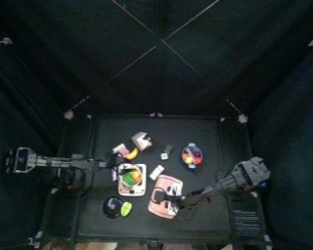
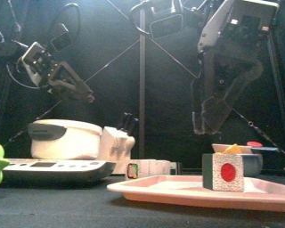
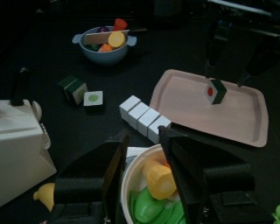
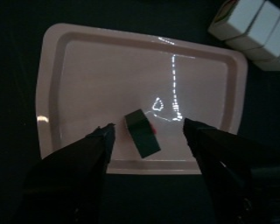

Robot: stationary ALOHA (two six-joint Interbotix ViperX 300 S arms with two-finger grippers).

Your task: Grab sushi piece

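Observation:
The sushi piece (image 4: 143, 133), dark-wrapped with a white and red face (image 2: 226, 171), stands upright on the pink tray (image 4: 95, 61). My right gripper (image 4: 150, 144) hangs open just above it, one jaw on either side, touching nothing. In the front view the right gripper (image 2: 212, 120) is still clearly above the sushi piece. From the left wrist view the sushi piece (image 3: 216, 88) is small on the tray (image 3: 195, 114) under the right arm. The left gripper (image 3: 145, 157) is open over a white bowl (image 3: 140, 188) of yellow and green food, at the table's left (image 1: 78, 182).
A row of white blocks (image 3: 143, 117) lies beside the tray. Two more small sushi pieces (image 3: 81, 93) and a blue bowl of fruit (image 3: 105, 45) sit farther back. A white pot (image 2: 68, 138) stands on a flat base on the left, with a green item (image 1: 113, 206) near the front edge.

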